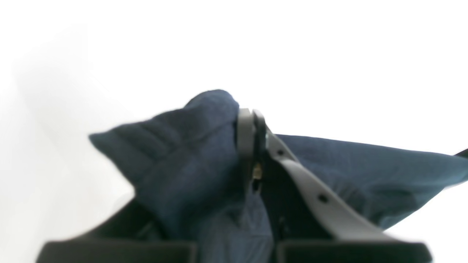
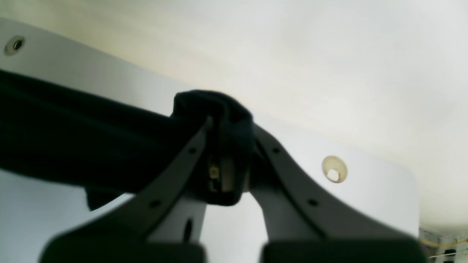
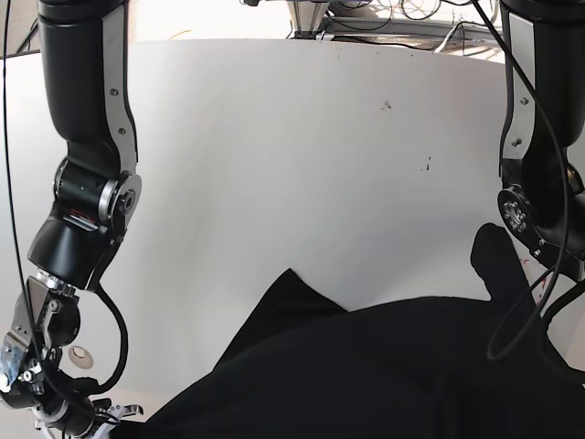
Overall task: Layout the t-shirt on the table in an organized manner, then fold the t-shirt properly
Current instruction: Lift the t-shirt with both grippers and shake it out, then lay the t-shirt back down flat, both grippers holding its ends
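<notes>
The t-shirt (image 3: 366, 375), dark and plain, hangs stretched between my two grippers high over the white table (image 3: 274, 165), filling the bottom of the base view. In the left wrist view my left gripper (image 1: 252, 116) is shut on a bunched fold of the t-shirt (image 1: 175, 157), which drapes to both sides of the fingers. In the right wrist view my right gripper (image 2: 227, 122) is shut on another bunch of the t-shirt (image 2: 73, 138), which trails off to the left. The fabric rises to a peak (image 3: 494, 251) beside the left arm and that gripper is outside the base view.
Two round holes (image 2: 333, 170) (image 2: 14, 44) sit in the table near its rounded corner (image 2: 409, 175). The right arm (image 3: 87, 192) stands at the base view's left, the left arm (image 3: 539, 201) at its right. Cables (image 3: 393, 18) lie beyond the far edge.
</notes>
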Robot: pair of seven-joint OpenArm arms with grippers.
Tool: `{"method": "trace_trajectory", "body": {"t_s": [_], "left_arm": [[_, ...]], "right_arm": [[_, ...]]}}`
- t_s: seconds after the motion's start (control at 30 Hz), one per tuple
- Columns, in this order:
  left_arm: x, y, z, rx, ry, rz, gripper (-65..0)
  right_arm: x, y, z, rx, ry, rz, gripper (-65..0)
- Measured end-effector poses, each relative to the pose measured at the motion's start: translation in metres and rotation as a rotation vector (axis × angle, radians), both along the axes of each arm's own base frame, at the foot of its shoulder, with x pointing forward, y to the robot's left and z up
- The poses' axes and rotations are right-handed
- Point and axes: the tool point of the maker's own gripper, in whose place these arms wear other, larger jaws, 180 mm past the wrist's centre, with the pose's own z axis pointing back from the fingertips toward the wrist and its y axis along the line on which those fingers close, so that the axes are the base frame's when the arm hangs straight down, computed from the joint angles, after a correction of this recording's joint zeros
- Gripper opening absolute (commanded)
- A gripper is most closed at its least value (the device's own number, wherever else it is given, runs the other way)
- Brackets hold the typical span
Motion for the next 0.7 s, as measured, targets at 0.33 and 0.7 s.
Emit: {"method": "trace_trajectory", "body": {"t_s": [0.33,0.7], "left_arm": [[0.003,-0.003,-0.018,0.000,0.034,-0.018,-65.0],[-0.011,0.015,-0.156,-0.016,0.323,0.045,-65.0]], "right_arm": [[-0.011,-0.009,-0.006,-0.078,0.052,-0.012,-65.0],[-0.065,-0.011,-0.074,-0.216,0.154,-0.035,-65.0]]}}
